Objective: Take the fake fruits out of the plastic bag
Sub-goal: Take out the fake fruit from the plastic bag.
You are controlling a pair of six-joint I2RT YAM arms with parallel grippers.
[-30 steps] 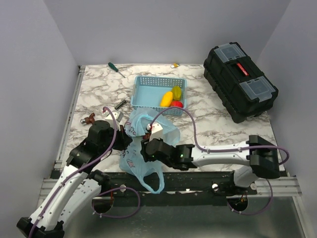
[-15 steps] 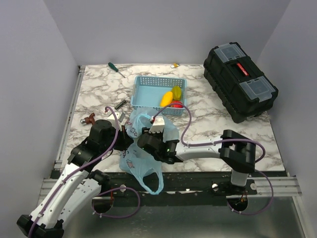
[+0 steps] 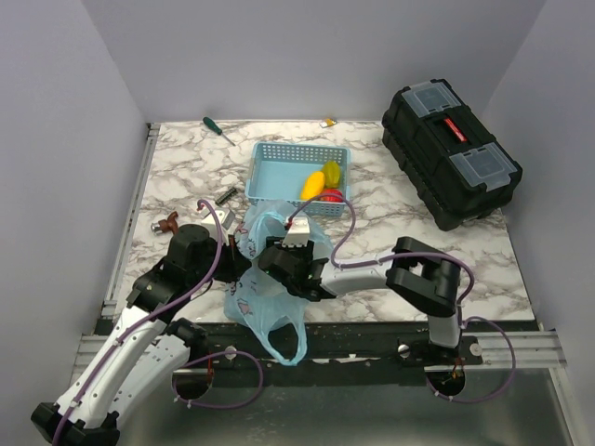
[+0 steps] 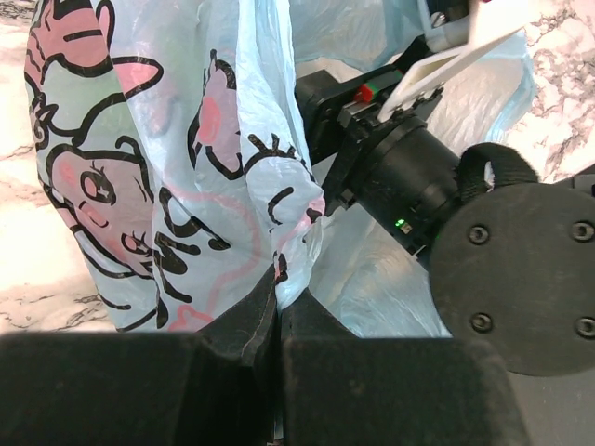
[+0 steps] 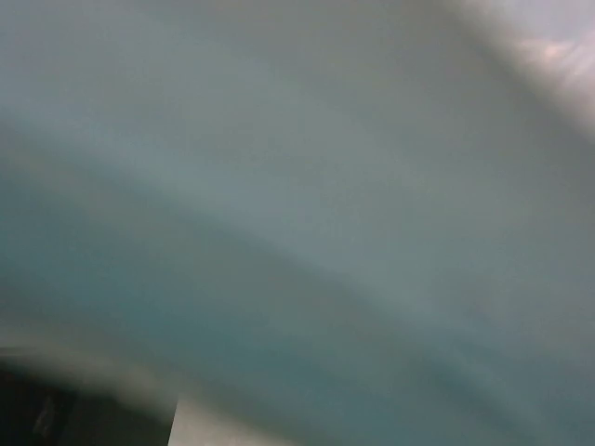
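— Left arm first?

— Rises from the near-left corner, bends forward and points to the right, toward the plastic bag [image 3: 265, 311]. Left end effector [image 4: 277, 302] pressed together on a fold of the printed film, holding that side of the bag up.

— And the right arm?

— Reaches low along the near edge of the surface [image 3: 177, 181], elbow lifted, forearm directed to the left. Right end effector [image 3: 277, 260] pushed into the opening of the bag, its tips covered by the film. They are apart.

— Any help from its own camera?

— Only blurred pale-blue film across the whole view, with a dark patch at the lower left.

— Place of the bag?

— At the near edge of the surface, between the two arms, lower part hanging over the edge. Inside hidden by the crinkled film and the right wrist; impossible to say what lies in it.

— Anything of the task outside the bag?

— Two yellow fake fruits [image 3: 313, 183] and one red fake fruit [image 3: 331, 195] in the light-blue mesh basket [image 3: 279, 153], just behind the bag. Red one partly cut off by the basket wall.
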